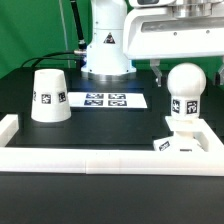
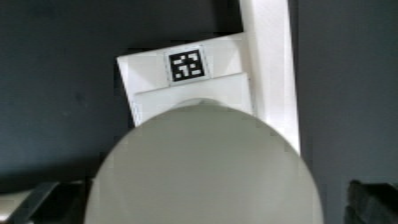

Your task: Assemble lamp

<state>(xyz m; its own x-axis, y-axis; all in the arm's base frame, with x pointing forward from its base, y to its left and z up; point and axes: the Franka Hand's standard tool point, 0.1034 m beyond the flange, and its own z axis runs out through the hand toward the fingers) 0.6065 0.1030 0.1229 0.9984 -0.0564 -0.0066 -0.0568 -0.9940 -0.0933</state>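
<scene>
Gripper (image 1: 188,72) jaws are held apart, clamped on nothing, either side of the rounded top of the bulb (image 1: 185,98). The bulb is stood upright on the base (image 1: 186,144) at the front corner of the table (image 1: 110,128) on the exterior view's right. Its long axis is set vertically, directly beneath.

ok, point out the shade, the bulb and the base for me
shade (image 1: 50,96): exterior view, middle of its cone wall.
bulb (image 1: 186,82): exterior view, on its round top.
base (image 2: 160,95): wrist view, bare top face near its tag.
</scene>
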